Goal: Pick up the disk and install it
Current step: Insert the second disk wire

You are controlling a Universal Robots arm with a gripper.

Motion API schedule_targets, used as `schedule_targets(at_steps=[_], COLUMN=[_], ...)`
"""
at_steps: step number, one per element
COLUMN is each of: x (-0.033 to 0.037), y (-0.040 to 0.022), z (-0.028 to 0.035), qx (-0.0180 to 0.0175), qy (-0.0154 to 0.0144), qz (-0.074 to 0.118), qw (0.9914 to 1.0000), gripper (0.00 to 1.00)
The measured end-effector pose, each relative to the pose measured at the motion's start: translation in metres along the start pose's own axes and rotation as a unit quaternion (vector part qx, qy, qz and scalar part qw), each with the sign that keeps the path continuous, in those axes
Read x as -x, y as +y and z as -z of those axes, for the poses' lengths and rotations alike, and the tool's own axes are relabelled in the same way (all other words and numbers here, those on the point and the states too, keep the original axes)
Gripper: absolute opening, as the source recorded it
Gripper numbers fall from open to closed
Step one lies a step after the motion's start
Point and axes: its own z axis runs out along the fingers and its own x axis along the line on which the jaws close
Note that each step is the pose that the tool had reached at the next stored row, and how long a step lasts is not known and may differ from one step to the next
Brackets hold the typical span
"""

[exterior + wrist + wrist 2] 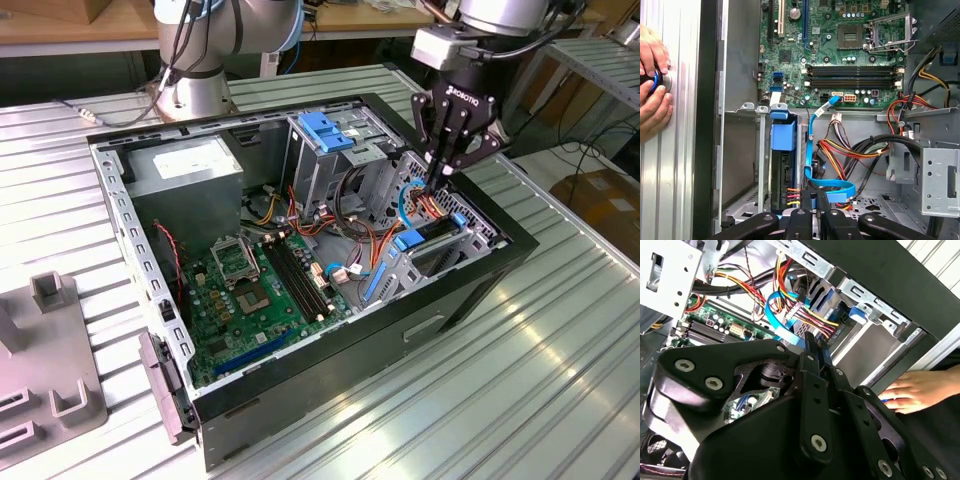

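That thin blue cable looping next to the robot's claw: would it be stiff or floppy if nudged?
Probably floppy: the blue cable hangs in loose curves and folds back on itself near the gripper. It looks flat and thin, so likely light. Loose at the motherboard end, it would likely bend aside or slide away.

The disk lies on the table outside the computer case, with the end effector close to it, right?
No. In the first wrist view the disk sits in the drive bay inside the computer case, with the end effector close to it.
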Motion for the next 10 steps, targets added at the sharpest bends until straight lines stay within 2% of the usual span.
schedule_targets(at_steps=[2,3,5,6,10], x=[-0.0026,-0.0057,-0.0119,-0.0143,-0.0249], y=[0.0005,0.0012,0.0021,0.0025,0.0057], z=[-0.0015,-0.0026,-0.0046,-0.0055,-0.0091], qx=[-0.0001,-0.0002,-0.0003,-0.0004,-0.0007], qy=[-0.0066,-0.0111,-0.0163,-0.0178,-0.0303], qz=[0.0,0.0,0.0,0.0,0.001], qw=[0.99998,0.99994,0.99987,0.99984,0.99954], gripper=[0.16,0.16,0.16,0.16,0.16])
